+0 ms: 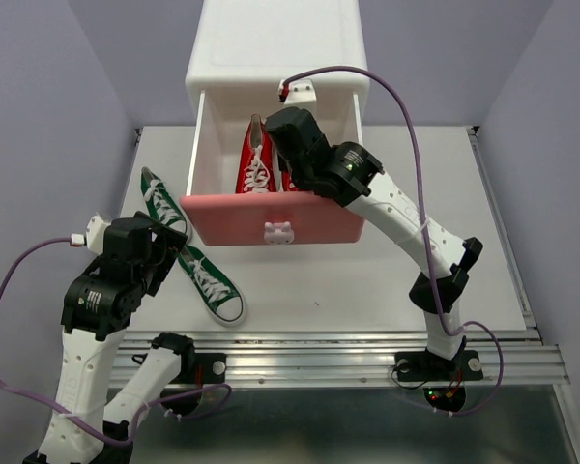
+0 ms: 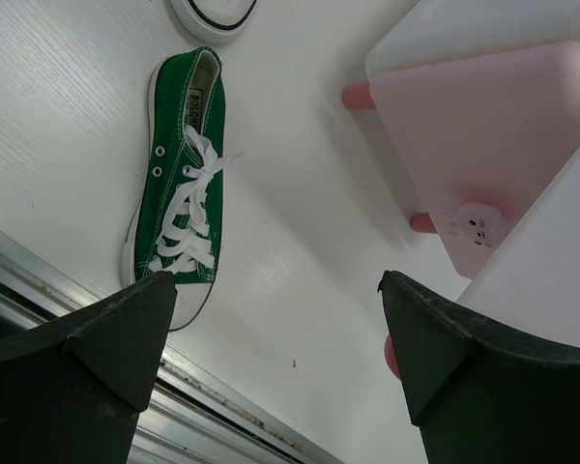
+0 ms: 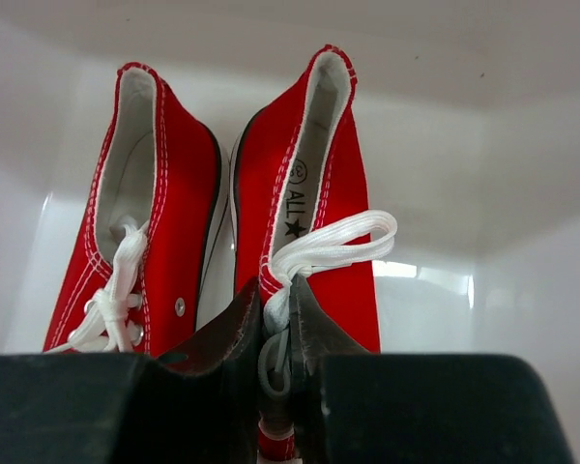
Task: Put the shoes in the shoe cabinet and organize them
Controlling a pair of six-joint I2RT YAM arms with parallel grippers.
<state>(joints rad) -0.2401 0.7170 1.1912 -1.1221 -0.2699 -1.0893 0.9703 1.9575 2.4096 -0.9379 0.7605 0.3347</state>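
the right gripper is down inside the open drawer, its fingers pinched almost together on the white lace and tongue of one red shoe. the other red shoe sits just beside it, both with heels toward the back wall. if the arm lifts away without letting go cleanly, i'd expect the lace to snag and drag that shoe out of line, knock its twin, or pull the bow loose. the arm also reaches in over the pink front, so a low pull-out could catch the drawer and shift the cabinet.

the left gripper hangs wide open, holding nothing, over the table near the green shoes. these lie end to end, roughly in line, by the drawer's left corner. one is partly hidden under the arm from above, so a careless descent could nudge it rather than straddle it.
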